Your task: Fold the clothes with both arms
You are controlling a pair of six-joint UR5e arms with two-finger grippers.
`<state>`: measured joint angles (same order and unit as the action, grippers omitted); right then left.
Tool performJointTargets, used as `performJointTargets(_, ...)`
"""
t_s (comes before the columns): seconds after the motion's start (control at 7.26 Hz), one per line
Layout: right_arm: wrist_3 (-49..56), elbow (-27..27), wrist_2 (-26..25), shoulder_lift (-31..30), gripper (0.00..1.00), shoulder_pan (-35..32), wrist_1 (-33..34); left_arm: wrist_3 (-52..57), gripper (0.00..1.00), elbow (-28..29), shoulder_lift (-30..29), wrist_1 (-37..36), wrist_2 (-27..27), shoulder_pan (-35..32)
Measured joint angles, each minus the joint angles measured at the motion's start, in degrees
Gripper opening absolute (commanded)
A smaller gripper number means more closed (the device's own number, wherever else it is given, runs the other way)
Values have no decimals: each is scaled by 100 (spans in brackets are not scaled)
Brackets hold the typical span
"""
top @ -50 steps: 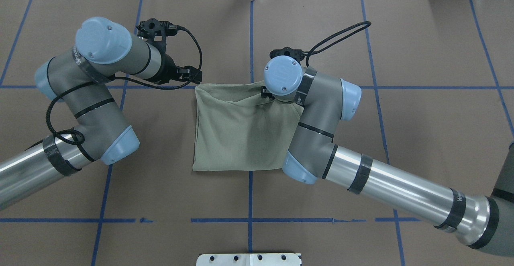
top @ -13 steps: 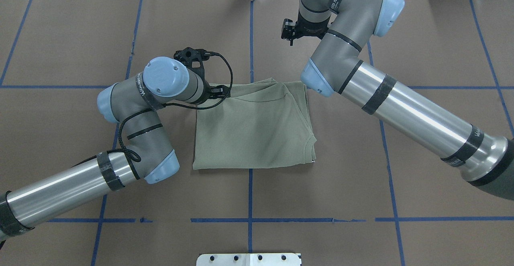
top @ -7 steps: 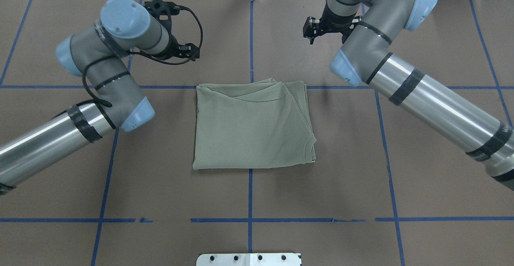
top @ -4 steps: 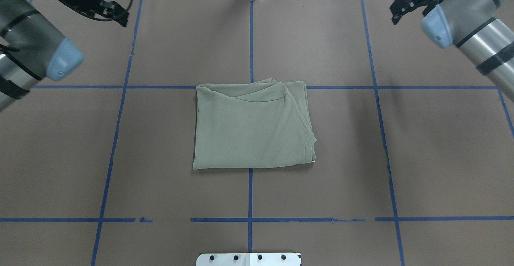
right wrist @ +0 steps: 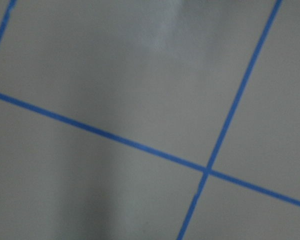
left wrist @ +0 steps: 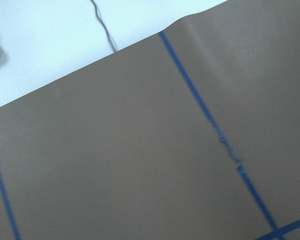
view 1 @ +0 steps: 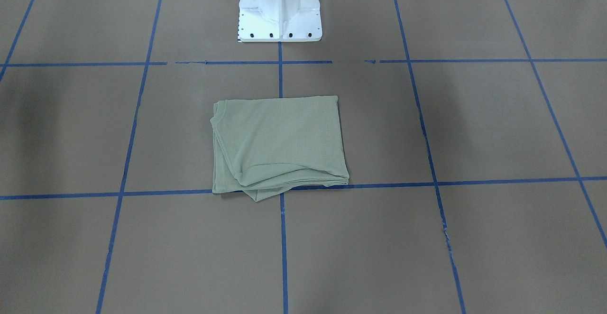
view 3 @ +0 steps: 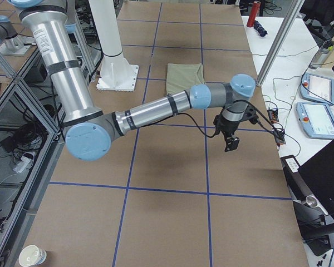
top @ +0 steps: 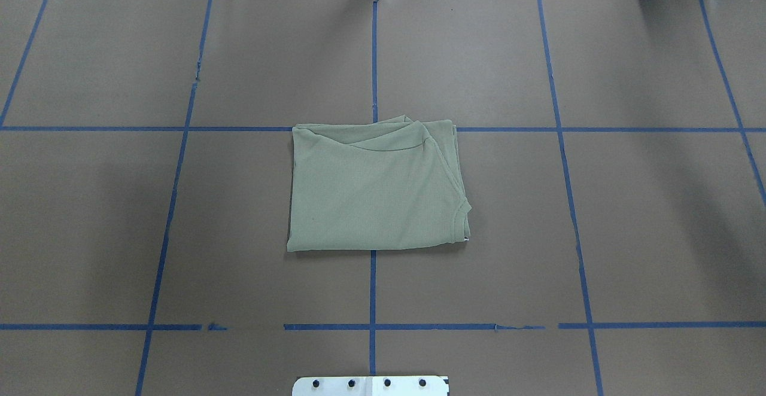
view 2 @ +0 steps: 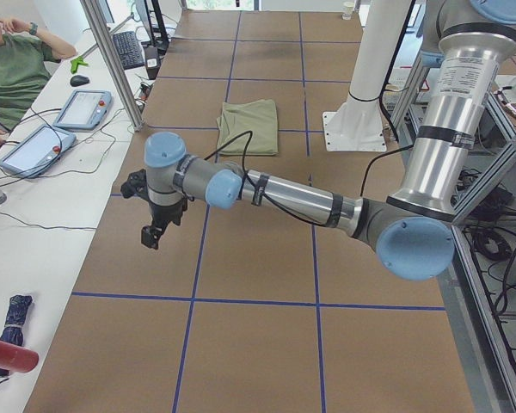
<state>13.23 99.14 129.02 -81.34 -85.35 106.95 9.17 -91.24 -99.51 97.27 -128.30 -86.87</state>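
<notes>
Nearest in each side view hangs one arm: the left arm (view 2: 292,194) reaches out over the tabletop (top: 538,234) toward the operators' edge, and the right arm (view 3: 150,114) does likewise at the opposite end. Both pairs of jaws point down at bare paper with nothing seen in them. Whether either pair stands apart or together cannot be told from these angles. The wrist cameras show brown paper and blue tape lines (top: 372,55), and the left one also the paper's edge with a white surface and a cable beyond it. Shirt (top: 377,189) lies flat, between the two pairs of jaws in the left-right sense, set back toward the robot from both, well apart from each. It is folded to a compact packet, a little wider than deep. Its long axis runs parallel to the line joining the left jaws and the right jaws. Edge nearest the robot: straight, layers flush. The corner of that edge on the right-jaws side shows only folded cloth (top: 459,215), so which way the neck faces cannot be told. Far edge: untidy, several layers overlapping, one flap (view 1: 258,194) poking past the rest. Handling judgement: light, limp knit with no stiffness of its own. It will sag from any single pinch, and the stacked layers are likely to slide over one another. Not fragile. Best hold, if a tidy-up or further fold is wanted: pinch through all layers at the two far corners, one per pair of jaws, low to the tabletop, and lift together so the packet does not open.
</notes>
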Motion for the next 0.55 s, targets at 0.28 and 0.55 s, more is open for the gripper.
performJointTargets(0.28, -244, 405, -4, -856, 100, -167, -43, 131, 100, -58, 762, -22, -46, -288)
performJointTargets(0.55, -854, 480, 7, -1228, 100, -189, -673, 127, 100, -41, 998, -330, -265, -380)
